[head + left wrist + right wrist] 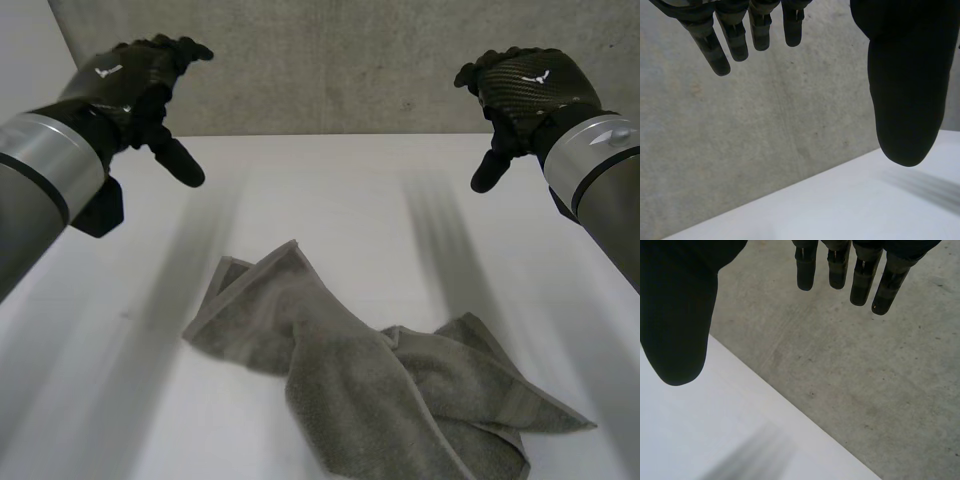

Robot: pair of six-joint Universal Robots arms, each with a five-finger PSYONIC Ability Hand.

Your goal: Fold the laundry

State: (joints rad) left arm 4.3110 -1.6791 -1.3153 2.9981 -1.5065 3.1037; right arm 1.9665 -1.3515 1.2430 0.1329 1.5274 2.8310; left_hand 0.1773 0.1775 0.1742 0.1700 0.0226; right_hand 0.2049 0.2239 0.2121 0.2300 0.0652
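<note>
Head view: a crumpled grey terry towel lies on the white bench, on its near, middle part.
Left hand: raised over the far left, well apart from the towel.
Right hand: raised over the far right, equally apart.
Wrist views: each hand's fingers are straight with the thumb spread, holding nothing, before a grey concrete wall.

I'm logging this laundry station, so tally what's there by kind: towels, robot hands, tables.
Grey towel: 1
Robot hands: 2, the left hand and the right hand
White table: 1
Total: 4
</note>
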